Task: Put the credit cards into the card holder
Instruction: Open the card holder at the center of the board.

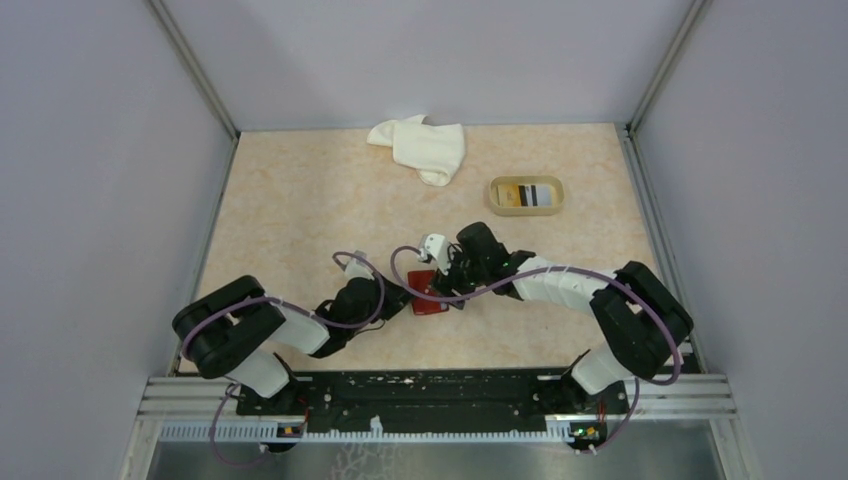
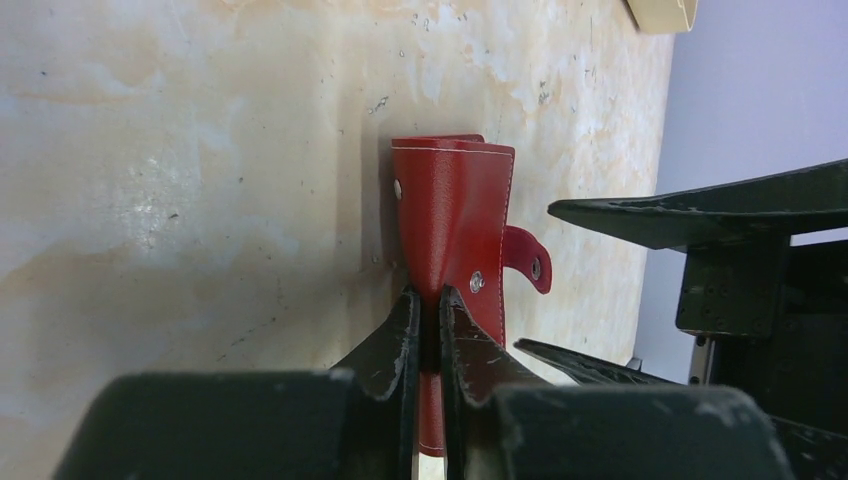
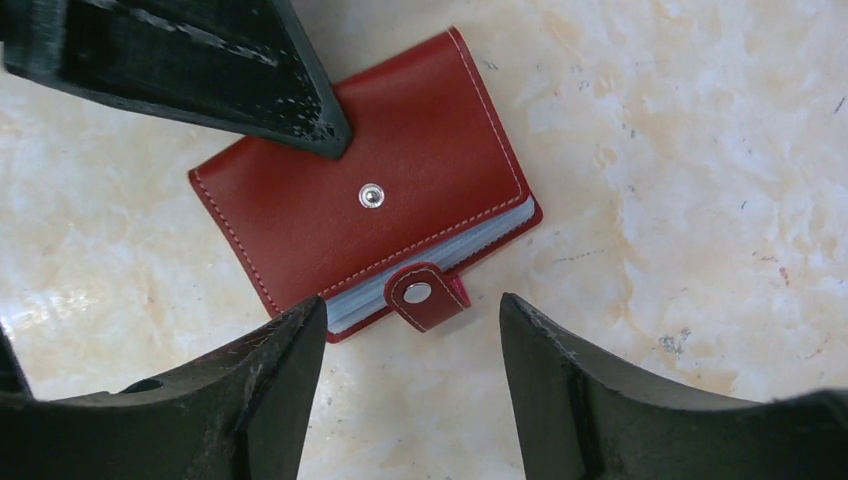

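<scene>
One broad bench [image 1: 300, 200] of pale, marbled stuff fills the space between the grey walls, and everything sits on it. Bolted at its near edge, the left arm [image 1: 240, 335] and the right arm [image 1: 600, 290] both lean inward, so that their ends meet near the middle of the bench, a little toward the front. Far back, close to the rear wall, lies a crumpled white cloth [image 1: 420, 148]. To the right of it and a bit nearer stands a beige tray [image 1: 492, 196] with rounded corners, and the credit cards [image 1: 530, 194] lie inside it, one yellowish, one with dark and light bands, well apart from both arms. The card holder [image 3: 400, 170], dark red with pale stitching, lies flat on the bench right where the arms meet, its covers folded together with the edges of clear sleeves showing between them. The left pincer [image 2: 428, 300] is clenched on one edge of the card holder, its two fingers pressed tight with the red cover squeezed between them. The right pincer [image 3: 410, 320] hangs just above the opposite side, released, its fingers spread wide and gripping nothing. Between those spread fingers sits the snap tab [image 3: 425, 297], curling loose over the sleeve edges and not pressed onto the small metal stud [image 3: 371, 195] in the middle of the cover.
</scene>
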Available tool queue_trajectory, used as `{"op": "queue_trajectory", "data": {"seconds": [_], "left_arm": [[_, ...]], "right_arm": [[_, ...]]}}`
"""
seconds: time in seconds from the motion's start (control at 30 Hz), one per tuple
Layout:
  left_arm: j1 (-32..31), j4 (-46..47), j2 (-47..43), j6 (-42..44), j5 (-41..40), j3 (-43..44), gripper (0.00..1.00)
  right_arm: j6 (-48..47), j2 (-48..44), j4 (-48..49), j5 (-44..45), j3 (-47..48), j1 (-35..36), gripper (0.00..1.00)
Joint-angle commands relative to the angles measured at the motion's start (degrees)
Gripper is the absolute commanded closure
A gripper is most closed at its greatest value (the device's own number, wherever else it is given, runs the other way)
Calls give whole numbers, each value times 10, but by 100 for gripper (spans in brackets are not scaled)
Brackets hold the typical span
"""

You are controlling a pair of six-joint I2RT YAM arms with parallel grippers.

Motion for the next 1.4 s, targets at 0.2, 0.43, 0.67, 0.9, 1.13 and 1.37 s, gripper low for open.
{"op": "queue_trajectory", "data": {"seconds": [0.2, 0.43, 0.67, 0.9, 1.13, 1.37], "left_arm": [[-14, 26, 19, -12, -10, 16, 100], [-15, 46, 27, -8, 2, 12, 99], [-15, 75, 25, 16, 16, 0, 61], [-8, 113, -2, 85, 40, -32, 21], [-4, 118, -59, 129, 86, -51, 1], [-4, 74, -51, 113, 89, -24, 1]], "right_arm": [[54, 24, 59, 103, 28, 10, 48], [60, 28, 66, 103, 28, 10, 80], [74, -14, 57, 91, 34, -9, 100], [130, -75, 69, -26, 21, -81, 100], [142, -76, 71, -59, 19, -84, 100], [142, -67, 65, -61, 22, -86, 100]]}}
